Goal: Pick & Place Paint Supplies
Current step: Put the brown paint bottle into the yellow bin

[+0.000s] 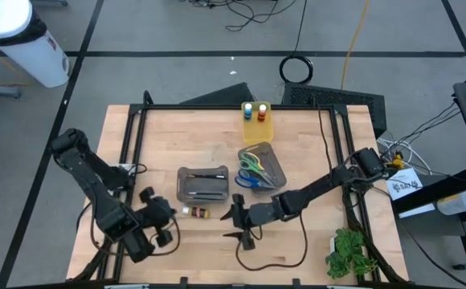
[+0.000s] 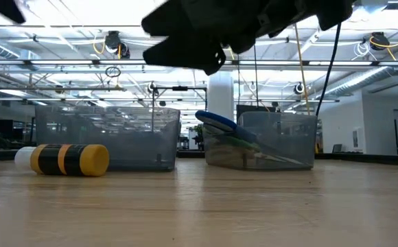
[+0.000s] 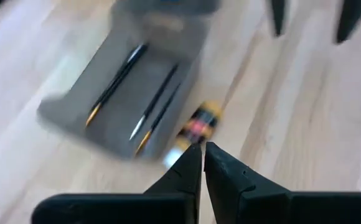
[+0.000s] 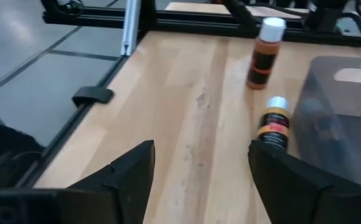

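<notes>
Your right gripper (image 1: pixel 242 223) hangs over the bare wood just at three o'clock of the yellow-and-black paint bottle (image 1: pixel 195 212), its fingers (image 4: pixel 127 177) spread wide with nothing between them. That bottle lies on its side on the table (image 1: pixel 297 152), white cap pointing toward nine o'clock, just at six o'clock of the grey brush bin (image 1: pixel 202 184). Your left gripper (image 1: pixel 165 215) sits at nine o'clock of the bottle, close to its cap, fingers (image 3: pixel 187 177) pinched nearly together and holding nothing. Inside the grey brush bin you can see three thin dark brushes (image 3: pixel 115 83) lying roughly parallel. At three o'clock of that bin stands a second grey bin (image 1: pixel 271 167) with the scissors (image 1: pixel 251 168) in it, green, yellow and blue handles showing. At twelve o'clock, near the table's far edge, the yellow bin (image 1: pixel 257 125) carries a blue pot (image 1: pixel 248 109) and an orange-red pot (image 1: pixel 263 111) side by side.
</notes>
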Robot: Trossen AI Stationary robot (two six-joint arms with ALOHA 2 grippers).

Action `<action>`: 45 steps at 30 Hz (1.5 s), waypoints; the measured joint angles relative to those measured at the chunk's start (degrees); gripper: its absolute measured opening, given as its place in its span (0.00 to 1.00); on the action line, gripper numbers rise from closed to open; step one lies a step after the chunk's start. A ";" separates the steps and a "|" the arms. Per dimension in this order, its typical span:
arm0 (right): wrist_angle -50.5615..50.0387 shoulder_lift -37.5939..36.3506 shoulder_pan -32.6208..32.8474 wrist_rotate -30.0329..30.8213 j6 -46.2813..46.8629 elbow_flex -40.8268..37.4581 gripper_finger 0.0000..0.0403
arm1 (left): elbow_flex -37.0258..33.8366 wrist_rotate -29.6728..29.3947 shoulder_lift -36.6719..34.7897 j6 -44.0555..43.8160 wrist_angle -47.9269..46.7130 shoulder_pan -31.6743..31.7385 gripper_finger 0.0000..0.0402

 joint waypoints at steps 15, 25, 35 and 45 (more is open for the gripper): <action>-0.41 0.02 -0.28 0.02 0.65 -0.07 0.59 | -18.94 8.41 -0.06 -41.84 -2.02 -21.34 0.41; 0.52 0.02 -1.69 0.04 0.65 -0.05 0.58 | -39.15 -1.26 0.01 -36.54 33.13 -22.12 0.56; -0.02 0.02 -1.70 -0.01 0.66 -0.05 0.57 | -46.17 -12.67 0.05 -27.09 44.44 -19.32 0.56; -0.40 0.02 -1.70 -0.01 1.30 -0.05 0.56 | -46.11 -16.54 0.03 -14.17 49.94 -13.95 0.56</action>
